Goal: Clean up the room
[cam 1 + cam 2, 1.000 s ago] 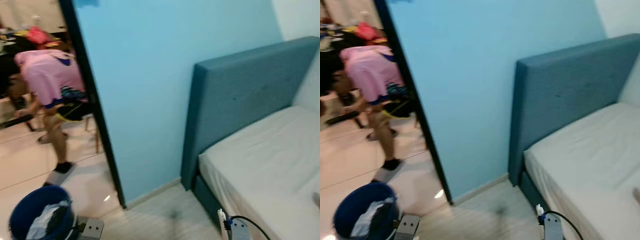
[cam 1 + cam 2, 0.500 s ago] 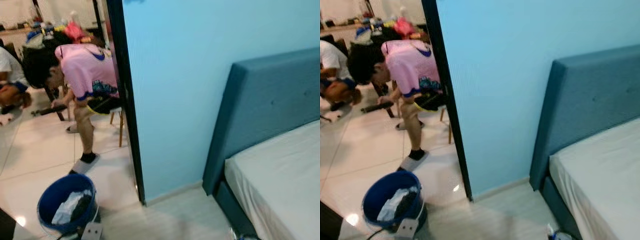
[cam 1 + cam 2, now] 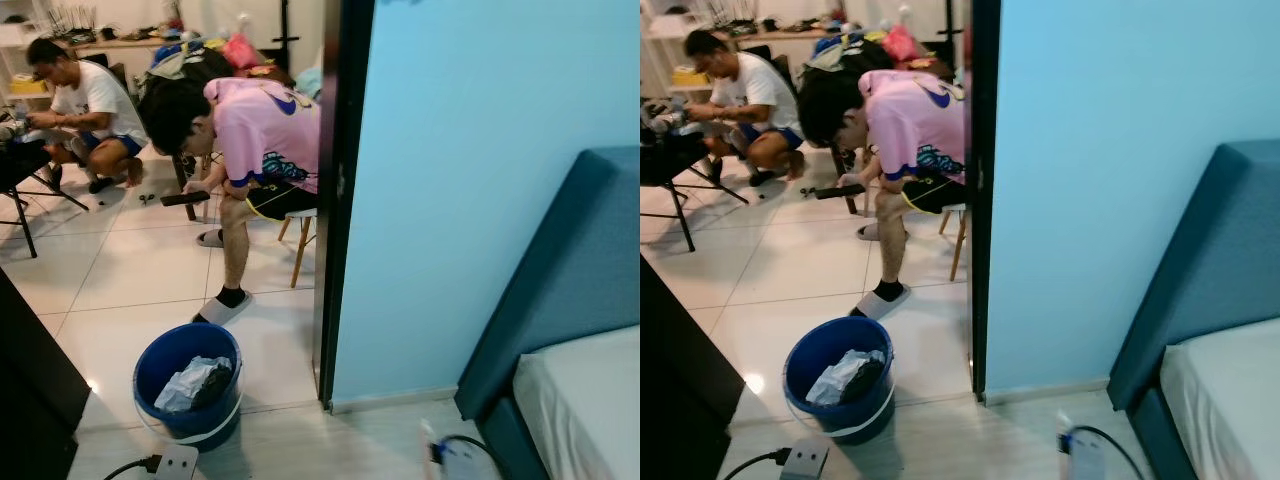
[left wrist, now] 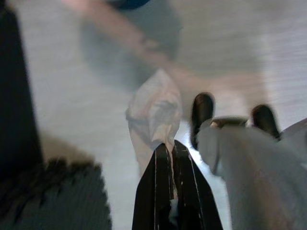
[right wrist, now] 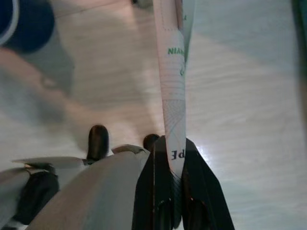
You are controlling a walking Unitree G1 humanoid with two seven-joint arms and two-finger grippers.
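A blue bucket [image 3: 190, 425] holding crumpled white paper and something dark stands on the floor just outside a doorway, ahead and slightly left of me. In the left wrist view my left gripper [image 4: 170, 146] is shut on a crumpled white wad of paper [image 4: 153, 110], which hangs over the pale floor. My right gripper [image 5: 171, 143] is shut on a long flat strip of white packaging with green print [image 5: 173, 72]. The silver ends of both arms, the left arm [image 3: 172, 462] and the right arm [image 3: 452, 462], sit low at the bottom of the eye views.
A black door frame [image 3: 335, 200] edges a light blue wall [image 3: 480, 180]. A teal headboard [image 3: 560, 270] and white mattress [image 3: 590, 400] lie at right, dark furniture [image 3: 30, 400] at left. A person in pink [image 3: 265, 125] sits bent over beyond the doorway; another person [image 3: 95, 100] crouches farther back.
The whole view has swung left: bed and headboard slid to the right edge, doorway and bucket came toward the middle, and a second person came into sight. The bucket itself has not moved.
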